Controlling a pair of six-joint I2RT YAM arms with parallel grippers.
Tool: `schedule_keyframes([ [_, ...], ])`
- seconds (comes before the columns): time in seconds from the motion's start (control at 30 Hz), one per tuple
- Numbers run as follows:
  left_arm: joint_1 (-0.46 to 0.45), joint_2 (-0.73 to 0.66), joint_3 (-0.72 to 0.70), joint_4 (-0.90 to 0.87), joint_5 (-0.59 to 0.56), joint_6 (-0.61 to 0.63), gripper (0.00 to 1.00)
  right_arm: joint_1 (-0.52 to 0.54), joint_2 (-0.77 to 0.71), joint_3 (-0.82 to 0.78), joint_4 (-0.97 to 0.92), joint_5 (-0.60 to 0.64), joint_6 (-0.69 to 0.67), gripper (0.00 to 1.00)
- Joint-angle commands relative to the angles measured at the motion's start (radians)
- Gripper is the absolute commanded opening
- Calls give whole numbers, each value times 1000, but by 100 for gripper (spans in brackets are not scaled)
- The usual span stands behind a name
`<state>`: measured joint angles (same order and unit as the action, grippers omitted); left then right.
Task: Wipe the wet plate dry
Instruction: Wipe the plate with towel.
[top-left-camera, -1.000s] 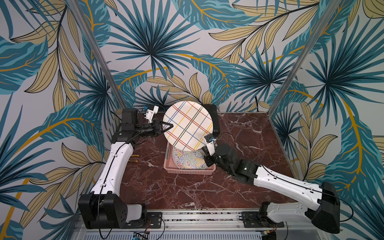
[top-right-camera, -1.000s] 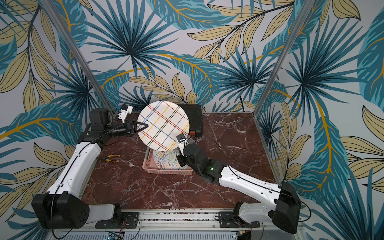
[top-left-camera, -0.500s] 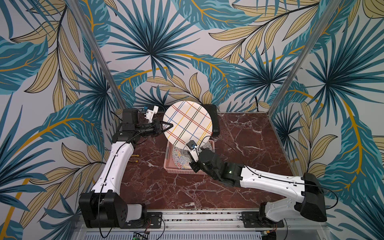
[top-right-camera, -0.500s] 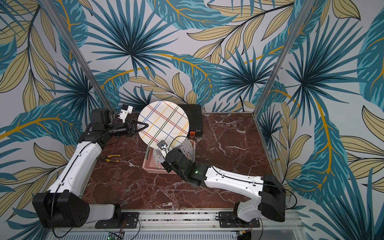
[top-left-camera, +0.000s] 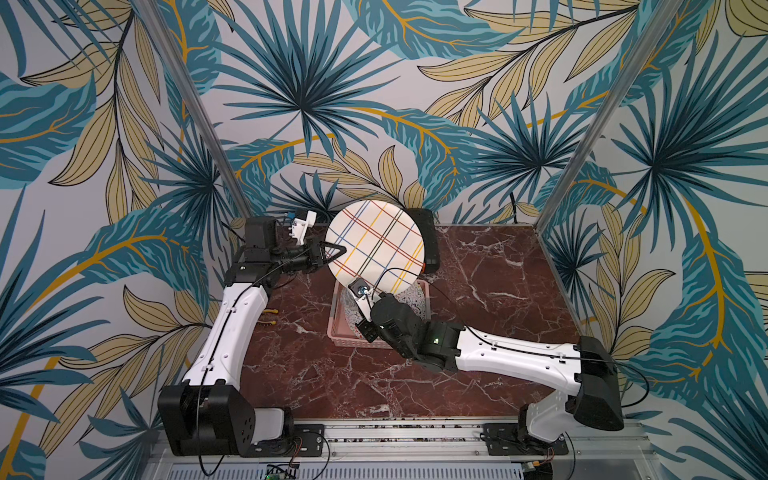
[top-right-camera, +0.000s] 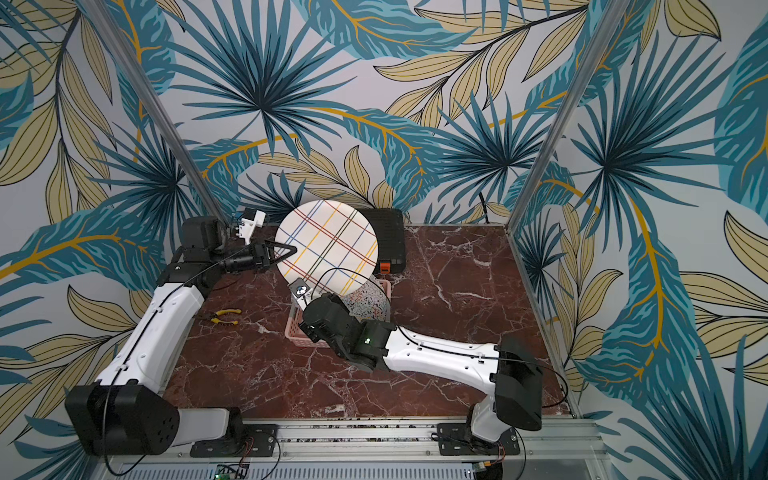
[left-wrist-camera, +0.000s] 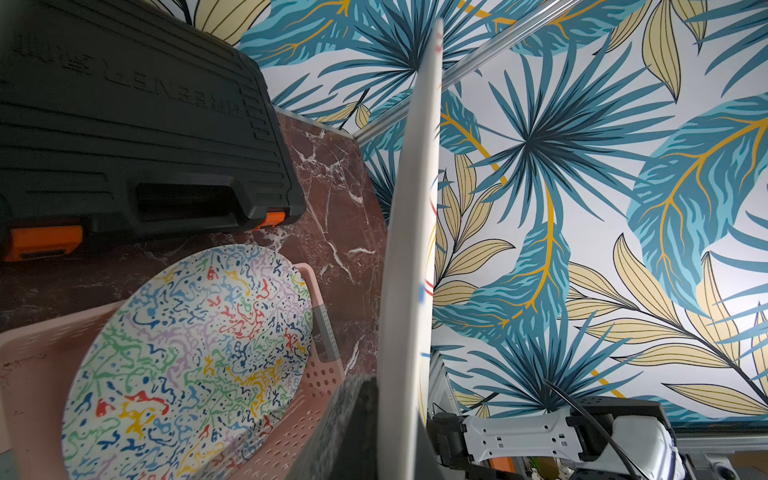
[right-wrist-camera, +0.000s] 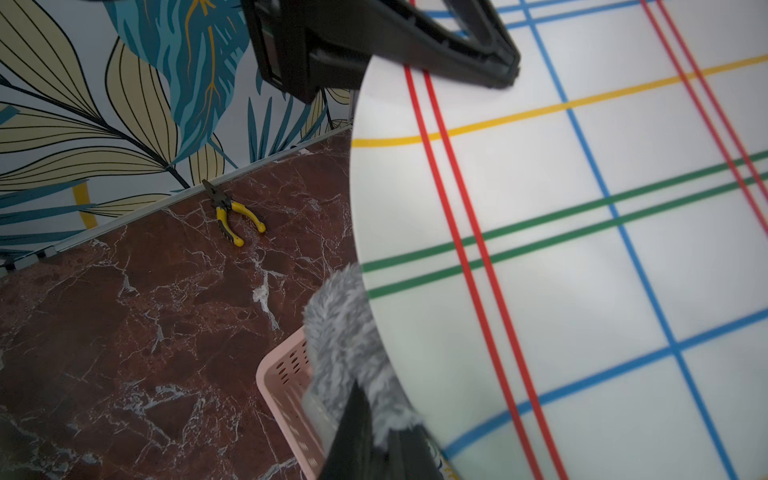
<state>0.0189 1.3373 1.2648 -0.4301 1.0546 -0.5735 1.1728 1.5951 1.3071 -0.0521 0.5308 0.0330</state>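
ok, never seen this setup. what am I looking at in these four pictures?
It's a two-armed robot at a marble table. Two pictures look down from one overhead stereo camera; the other two come from cameras on each wrist. The left gripper pinches a striped plate by its rim, raised above the table. The right gripper is shut on a fluffy grey cloth at the plate's rim. Below sits a pink basket holding a speckled plate. A black tool case and yellow pliers also lie on the table.

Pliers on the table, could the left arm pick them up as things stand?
Probably not. The left hand is shut on the rim of the striped plate, holding it up on edge, so it has no free grip. The pliers themselves lie uncovered beside that arm.
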Motion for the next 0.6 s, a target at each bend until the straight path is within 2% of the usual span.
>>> schedule_keyframes([
  [0.0, -10, -6, -33, -22, -9, 77, 0, -10, -2, 107, 154, 83, -9, 0],
  [0.37, -11, -16, -42, -20, -17, 84, 0, -16, 157, 332, 123, 108, -51, 0],
  [0.57, -10, -13, -33, -33, -30, 99, 0, -15, 97, 313, 143, 68, -28, 0],
])
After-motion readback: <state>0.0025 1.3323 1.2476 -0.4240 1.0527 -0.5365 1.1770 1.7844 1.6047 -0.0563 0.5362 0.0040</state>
